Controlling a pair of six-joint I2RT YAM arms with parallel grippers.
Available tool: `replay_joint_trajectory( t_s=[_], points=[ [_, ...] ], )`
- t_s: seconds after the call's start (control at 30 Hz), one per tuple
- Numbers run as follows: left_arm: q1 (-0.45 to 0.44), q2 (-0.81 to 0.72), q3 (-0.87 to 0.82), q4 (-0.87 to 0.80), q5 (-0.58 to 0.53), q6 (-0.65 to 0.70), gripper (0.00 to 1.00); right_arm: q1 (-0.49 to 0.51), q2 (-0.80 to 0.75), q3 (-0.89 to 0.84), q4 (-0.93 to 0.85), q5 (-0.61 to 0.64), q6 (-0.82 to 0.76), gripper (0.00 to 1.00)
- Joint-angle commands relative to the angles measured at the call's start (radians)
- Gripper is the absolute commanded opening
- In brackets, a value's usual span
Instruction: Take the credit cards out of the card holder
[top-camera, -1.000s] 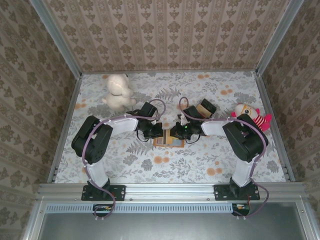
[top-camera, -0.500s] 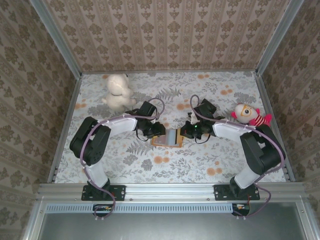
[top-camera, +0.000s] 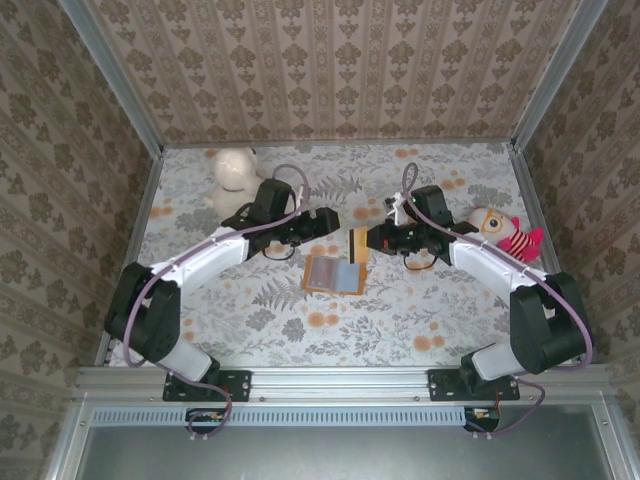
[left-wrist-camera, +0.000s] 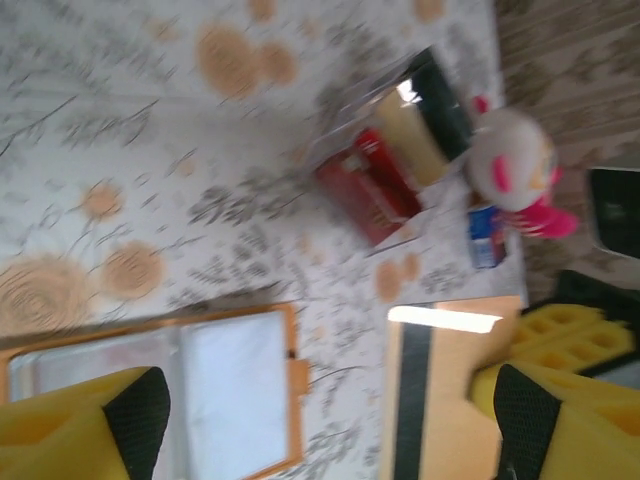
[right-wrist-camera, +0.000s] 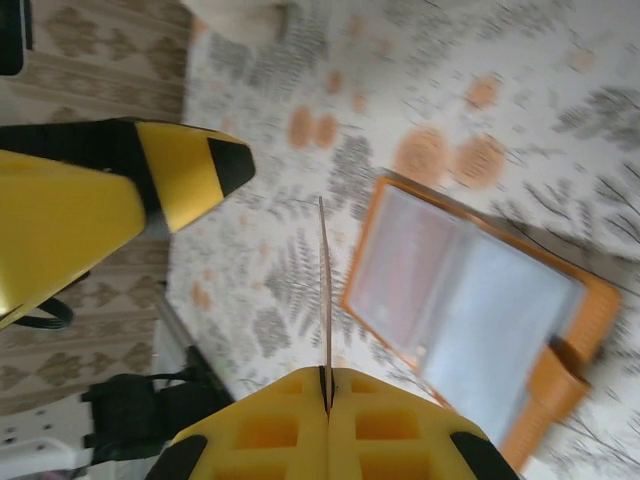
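Top external view, and the right gripper (top-camera: 372, 241) is clamped tight on a credit card (top-camera: 358, 245), holding it tilted just past the far right corner of the card holder (top-camera: 333, 274) and clear of it. The card holder lies open and flat near the middle of the floral table (top-camera: 250, 310), an orange-tan rim around blue-grey pocket pages, with nothing touching it. Across from the card, the left gripper (top-camera: 325, 222) hangs with its jaws spread wide and nothing between them, apart from both card and wallet.

Over to the right wrist view: the card shows as a thin line, pinched between the yellow fingers (right-wrist-camera: 400, 440), with the open wallet on the table just to its right.

From the left wrist view the card shows a tan face with a dark stripe. Farther off, red cards (left-wrist-camera: 372, 190) lie beside a tan, dark-topped block (left-wrist-camera: 420, 110), all rather blurred, and a pink-and-white doll (left-wrist-camera: 515, 170) sits next to them. A white plush (top-camera: 235, 170) rests at the table's far left.
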Motion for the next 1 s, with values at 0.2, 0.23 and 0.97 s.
replay_joint_trajectory(
  t_s=[0.2,0.23,0.97],
  points=[
    [0.000,-0.035,-0.012,0.273,0.231,-0.130,0.90,-0.031,0.087,0.155,0.324,-0.304,0.208,0.00],
    [0.000,-0.036,-0.006,0.263,0.226,-0.120,0.89,-0.036,0.092,0.180,0.291,-0.304,0.185,0.00],
    [0.047,-0.056,0.026,-0.202,-0.240,0.149,1.00,-0.120,0.107,0.503,-0.518,0.526,-0.783,0.00]
  ],
)
